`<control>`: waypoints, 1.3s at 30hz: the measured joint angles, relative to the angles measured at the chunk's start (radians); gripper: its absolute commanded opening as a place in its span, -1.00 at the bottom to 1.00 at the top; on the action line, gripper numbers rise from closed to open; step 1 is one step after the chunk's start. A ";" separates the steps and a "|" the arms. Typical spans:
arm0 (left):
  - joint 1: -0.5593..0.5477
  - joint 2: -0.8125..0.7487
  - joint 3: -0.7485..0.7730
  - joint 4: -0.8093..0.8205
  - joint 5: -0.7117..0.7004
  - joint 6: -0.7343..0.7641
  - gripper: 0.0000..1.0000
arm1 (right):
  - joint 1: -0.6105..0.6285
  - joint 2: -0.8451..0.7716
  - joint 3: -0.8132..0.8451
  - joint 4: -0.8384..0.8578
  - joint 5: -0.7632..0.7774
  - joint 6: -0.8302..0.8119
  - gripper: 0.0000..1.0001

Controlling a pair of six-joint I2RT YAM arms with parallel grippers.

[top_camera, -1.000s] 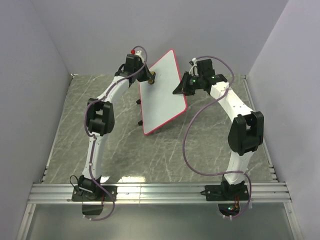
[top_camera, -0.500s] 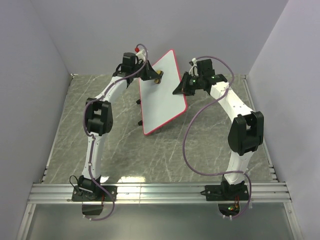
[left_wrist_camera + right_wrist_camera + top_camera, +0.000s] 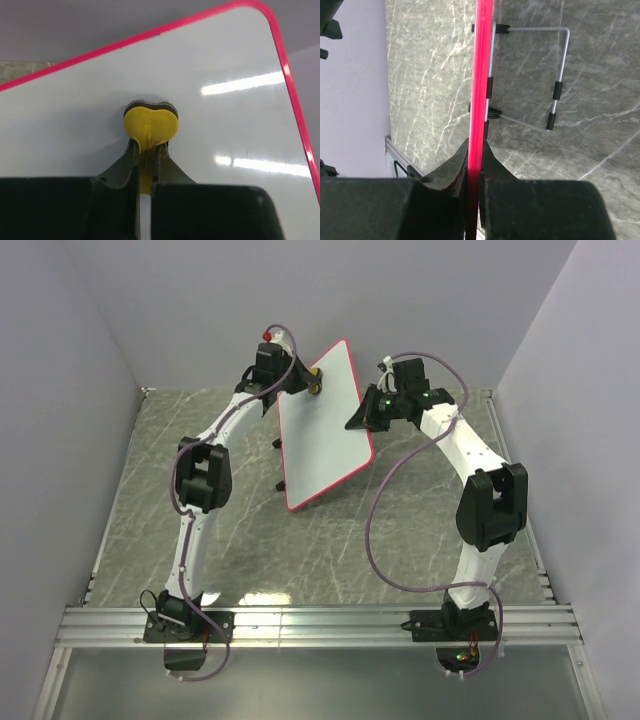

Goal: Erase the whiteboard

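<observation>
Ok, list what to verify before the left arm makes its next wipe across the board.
1. Eraser grip: left gripper is shut on the yellow eraser. Ok.
2. Contact: the eraser's dark felt edge meets the whiteboard face. Ok.
3. Board hold: right gripper is clamped on the whiteboard's pink rim. Ok.
4. Marks left: none show on the face in the top or left wrist view. Ok.
5. Support: whether the wire stand bears on the table. Cannot tell.
</observation>
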 measured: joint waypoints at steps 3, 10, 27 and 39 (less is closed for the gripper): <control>-0.002 0.015 0.005 0.033 -0.030 -0.043 -0.99 | 0.000 -0.001 0.000 -0.006 0.004 0.000 -1.00; -0.003 0.023 0.005 0.120 -0.147 -0.101 -0.99 | 0.016 -0.012 0.000 -0.015 0.014 -0.007 -1.00; 0.067 -0.224 -0.396 0.141 -0.252 -0.082 -0.99 | 0.064 -0.048 -0.050 0.017 0.009 -0.009 -0.87; 0.251 -0.492 -0.594 0.072 -0.265 -0.047 -1.00 | 0.177 0.053 -0.069 -0.074 -0.049 -0.066 0.46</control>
